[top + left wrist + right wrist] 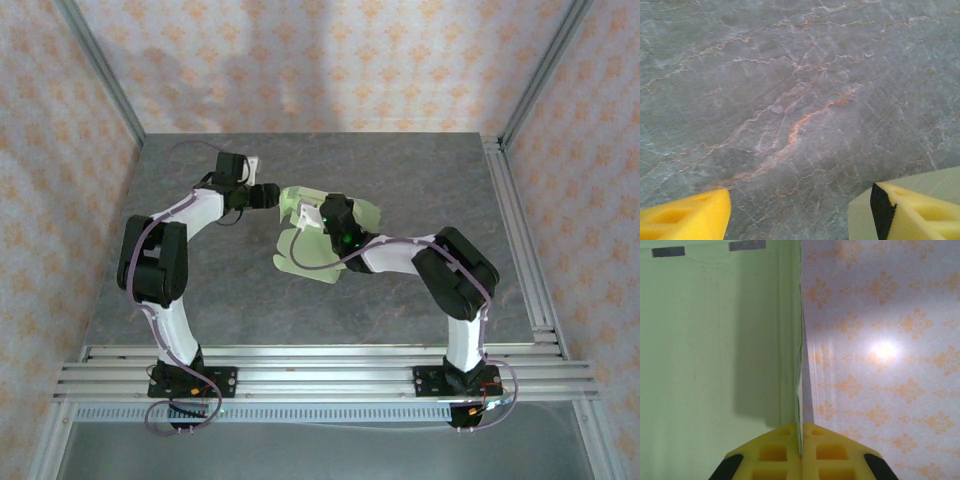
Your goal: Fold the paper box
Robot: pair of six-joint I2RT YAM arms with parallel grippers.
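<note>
The grey marbled bench [420, 300] carries the paper box [305, 255] near its centre in the overhead view, with part of the pale green card raised off the surface. The right claw [801, 440], reaching in from the box's 4 o'clock, is clenched on a card edge. The left claw [800, 220] is released, its fingers wide apart at the box's 11 o'clock, with one finger over a card corner.

arms [160, 270]: white, black joints | cables [190, 147]: purple | pincer fingers [772, 455]: yellow
</note>
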